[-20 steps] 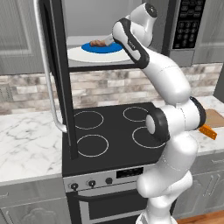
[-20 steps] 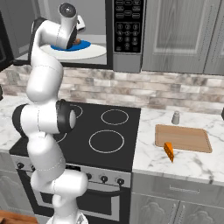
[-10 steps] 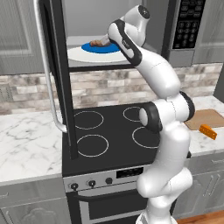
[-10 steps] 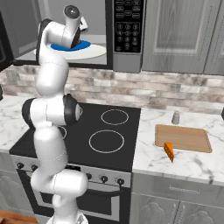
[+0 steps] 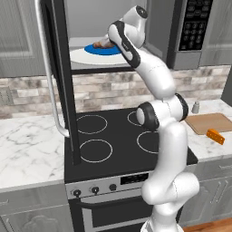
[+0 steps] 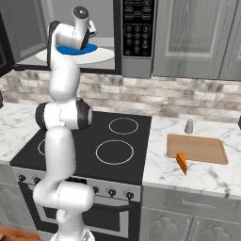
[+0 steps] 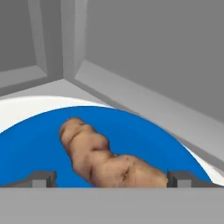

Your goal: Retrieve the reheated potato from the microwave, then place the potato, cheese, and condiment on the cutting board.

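The microwave (image 5: 192, 27) stands open, its door swung out to the left. Inside, the lumpy brown potato (image 7: 103, 155) lies on a blue plate (image 7: 30, 144) on the white turntable (image 5: 84, 56). My gripper (image 7: 111, 179) is open inside the cavity, one fingertip on each side of the potato's near end, and it grips nothing. In the left base view the hand (image 5: 111, 41) hovers right over the potato (image 5: 99, 45). On the counter to the right lie the cutting board (image 6: 196, 148), the orange cheese (image 6: 181, 163) at its front edge, and the grey condiment (image 6: 189, 126) behind it.
The open door with its long silver handle (image 5: 47, 77) hangs over the left of the black stovetop (image 5: 113, 136). The microwave's grey back and side walls (image 7: 148, 57) close in around the plate. Marble counter (image 6: 207, 174) runs both sides of the stove.
The arm has straightened and pushed further into the microwave, bringing the hand down close over the potato. The jaws have stayed open.
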Available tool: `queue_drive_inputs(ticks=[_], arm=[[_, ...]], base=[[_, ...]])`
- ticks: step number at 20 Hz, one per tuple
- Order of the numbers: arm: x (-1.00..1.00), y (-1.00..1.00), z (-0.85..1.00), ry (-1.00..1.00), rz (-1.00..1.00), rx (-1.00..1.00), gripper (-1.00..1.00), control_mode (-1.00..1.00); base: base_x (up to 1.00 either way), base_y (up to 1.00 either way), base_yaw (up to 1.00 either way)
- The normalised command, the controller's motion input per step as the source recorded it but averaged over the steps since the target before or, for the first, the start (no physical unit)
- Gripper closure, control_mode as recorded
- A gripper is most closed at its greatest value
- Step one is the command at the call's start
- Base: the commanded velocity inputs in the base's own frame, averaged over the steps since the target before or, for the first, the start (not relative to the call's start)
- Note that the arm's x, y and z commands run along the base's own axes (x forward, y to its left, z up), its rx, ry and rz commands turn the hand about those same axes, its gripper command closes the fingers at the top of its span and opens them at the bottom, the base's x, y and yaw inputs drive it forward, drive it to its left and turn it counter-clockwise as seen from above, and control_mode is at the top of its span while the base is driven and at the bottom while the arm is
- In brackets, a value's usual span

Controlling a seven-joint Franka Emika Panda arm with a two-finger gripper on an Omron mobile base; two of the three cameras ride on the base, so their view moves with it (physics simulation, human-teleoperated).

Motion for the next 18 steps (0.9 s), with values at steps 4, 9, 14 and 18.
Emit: queue_drive_inputs(ticks=[4, 9, 14, 18], arm=[[0.3, 0.07, 0.0, 0.02, 0.0, 0.0, -1.0, -1.0], [0.27, 0.06, 0.0, 0.0, 0.03, -0.01, -1.0, -1.0], [0.18, 0.07, 0.0, 0.04, 0.05, -0.04, -1.0, -1.0], [0.12, 0.06, 0.0, 0.07, 0.07, -0.04, -1.0, -1.0]], base=[[0.0, 0.0, 0.0], [0.0, 0.0, 0.0], [0.0, 0.0, 0.0], [0.0, 0.0, 0.0]])
